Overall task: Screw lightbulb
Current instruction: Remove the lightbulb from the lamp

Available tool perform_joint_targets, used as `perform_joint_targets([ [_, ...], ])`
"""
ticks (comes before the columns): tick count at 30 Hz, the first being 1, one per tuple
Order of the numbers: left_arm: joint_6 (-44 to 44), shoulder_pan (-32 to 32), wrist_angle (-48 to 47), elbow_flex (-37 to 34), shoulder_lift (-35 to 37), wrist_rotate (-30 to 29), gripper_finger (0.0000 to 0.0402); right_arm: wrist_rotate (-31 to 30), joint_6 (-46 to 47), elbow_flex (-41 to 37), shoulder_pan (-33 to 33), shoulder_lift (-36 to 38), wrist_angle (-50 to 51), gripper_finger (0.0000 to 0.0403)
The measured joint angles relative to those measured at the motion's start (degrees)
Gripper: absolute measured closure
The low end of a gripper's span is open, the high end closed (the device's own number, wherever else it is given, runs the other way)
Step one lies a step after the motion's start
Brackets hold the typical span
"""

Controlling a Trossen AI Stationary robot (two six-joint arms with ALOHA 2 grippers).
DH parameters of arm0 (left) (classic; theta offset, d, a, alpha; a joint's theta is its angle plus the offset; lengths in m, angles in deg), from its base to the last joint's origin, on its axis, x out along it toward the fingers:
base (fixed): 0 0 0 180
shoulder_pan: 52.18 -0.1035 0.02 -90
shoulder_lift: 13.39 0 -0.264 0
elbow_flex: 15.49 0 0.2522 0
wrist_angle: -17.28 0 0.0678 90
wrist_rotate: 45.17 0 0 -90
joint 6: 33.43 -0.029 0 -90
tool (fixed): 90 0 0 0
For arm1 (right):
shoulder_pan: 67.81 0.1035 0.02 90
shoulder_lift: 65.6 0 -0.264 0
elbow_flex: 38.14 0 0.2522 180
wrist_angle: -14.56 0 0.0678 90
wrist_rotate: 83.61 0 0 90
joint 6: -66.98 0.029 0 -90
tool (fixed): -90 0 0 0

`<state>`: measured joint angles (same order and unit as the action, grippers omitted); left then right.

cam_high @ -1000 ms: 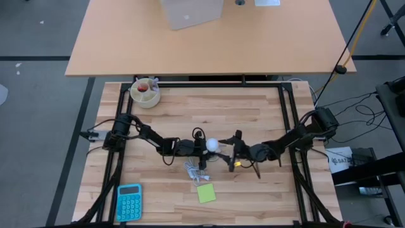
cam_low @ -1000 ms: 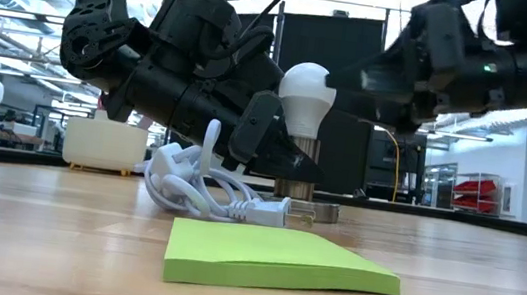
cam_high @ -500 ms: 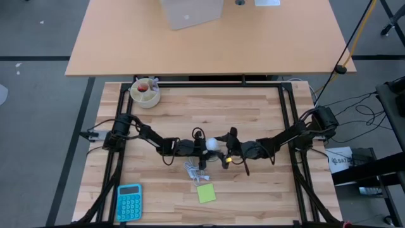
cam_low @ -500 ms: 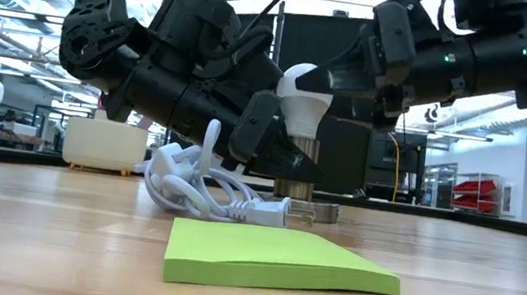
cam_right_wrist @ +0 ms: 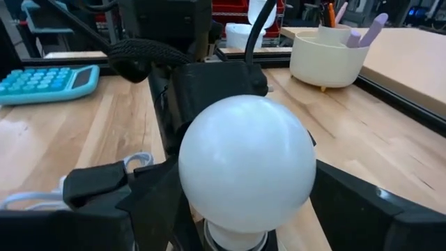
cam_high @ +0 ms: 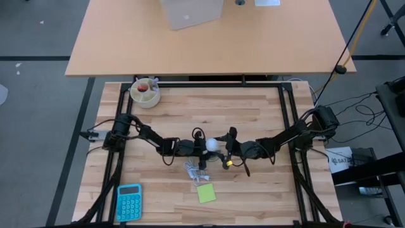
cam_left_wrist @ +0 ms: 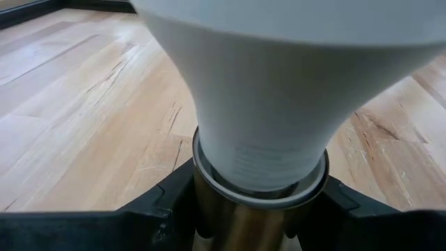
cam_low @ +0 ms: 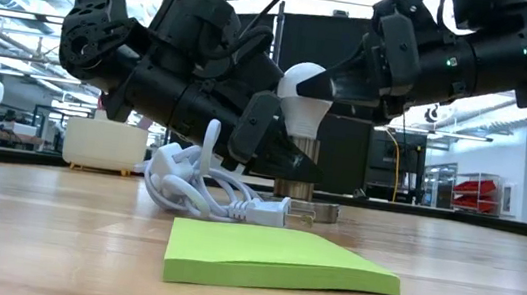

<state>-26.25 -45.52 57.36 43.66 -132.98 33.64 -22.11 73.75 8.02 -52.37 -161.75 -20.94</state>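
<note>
The white lightbulb (cam_low: 305, 92) stands upright in a brass socket (cam_low: 295, 177) at mid table. It shows large in both wrist views. My left gripper (cam_high: 205, 148) reaches in from the table's left and is shut on the socket below the bulb. My right gripper (cam_high: 221, 148) comes from the table's right and is open. Its two fingers (cam_right_wrist: 125, 195) stand close on either side of the globe; I cannot tell whether they touch it. My left gripper pinches the brass socket (cam_left_wrist: 244, 226) between its two fingers (cam_left_wrist: 164, 209), just under the bulb's neck. The fingers come nearly level from the table's left, slanting a little downward. The socket stands upright on the table with the bulb on top.
A coiled white cable (cam_low: 198, 188) lies beside the socket, toward the near edge. A green pad of sticky notes (cam_high: 205, 193) and a blue calculator (cam_high: 129, 201) lie nearer still. A cream cup (cam_high: 145, 93) stands at the far left corner.
My right gripper has gone toward the table's left, up to the bulb, and has rolled a little. Its fingers now flank the globe, where a second ago they stood off to the right. The bulb, socket and left gripper have kept still.
</note>
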Motion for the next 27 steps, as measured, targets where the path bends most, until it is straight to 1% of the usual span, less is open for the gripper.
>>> perform_joint_targets([
  [10, -0.1, 0.0, -0.3, 0.2, 0.0, 0.7, 0.022, 0.9, -1.2, 0.1, 0.1, 4.9, 9.6, 0.0119],
  [16, -0.1, 0.0, -0.1, 0.2, 0.0, 0.7, 0.022, 1.2, -5.2, 0.0, 0.1, 7.0, 13.6, 0.012],
  [24, 0.3, 0.0, -0.2, 0.1, 0.0, 2.0, 0.022, 8.2, -8.7, -0.1, -2.2, 7.4, 12.9, 0.012],
  [27, 0.2, 0.0, -0.1, 0.1, 0.0, 3.8, 0.022, 11.4, -10.7, -0.1, -3.0, 7.4, 12.2, 0.012],
])
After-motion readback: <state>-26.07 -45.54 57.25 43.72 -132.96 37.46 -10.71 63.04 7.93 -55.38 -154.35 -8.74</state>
